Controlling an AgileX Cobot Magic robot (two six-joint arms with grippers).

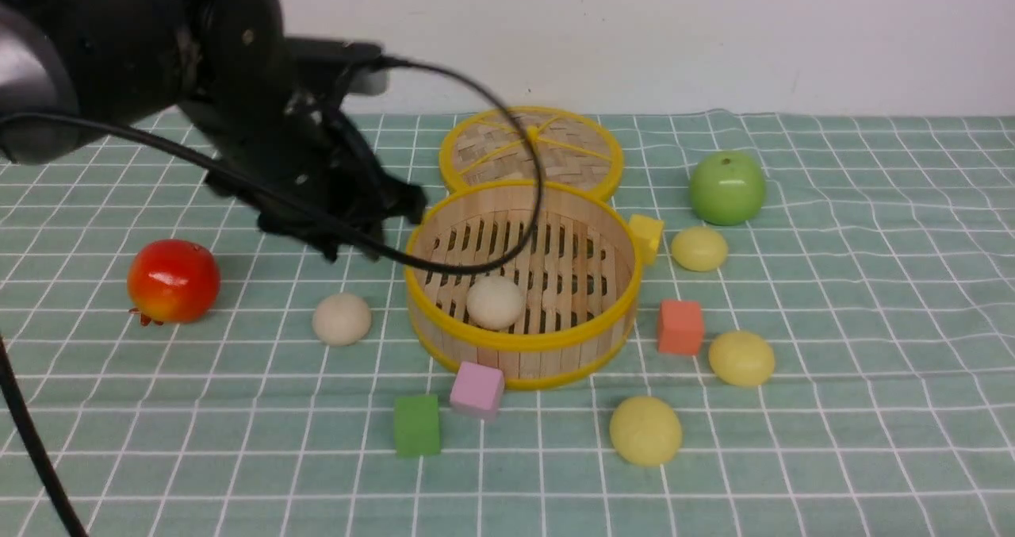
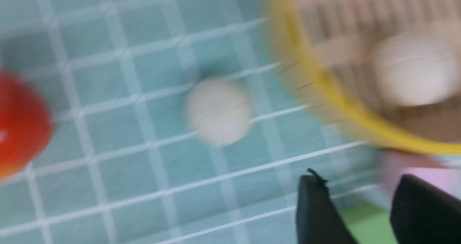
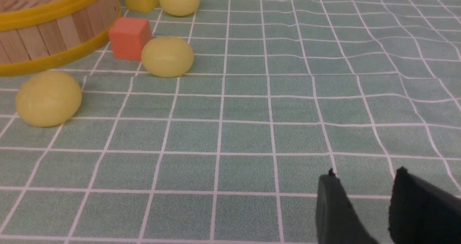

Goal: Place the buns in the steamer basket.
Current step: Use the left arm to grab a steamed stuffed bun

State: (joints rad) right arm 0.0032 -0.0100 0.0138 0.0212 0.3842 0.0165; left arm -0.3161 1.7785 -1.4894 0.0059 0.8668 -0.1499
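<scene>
One beige bun (image 1: 495, 301) lies inside the steamer basket (image 1: 555, 358). The second beige bun (image 1: 341, 318) sits on the counter (image 1: 872, 458) to the left of the basket, apart from its wall. Our left pincer (image 2: 360, 186) hangs by the basket's left rim, jaws apart and empty. This bun lies below it and a little toward the robot, so we judge the left arm the nearer one. Being round, the bun gives no axis to align with. The three yellow buns (image 1: 741, 358) lie right of the basket, on the side of the right pincer (image 3: 365, 179), which is also apart and empty.
</scene>
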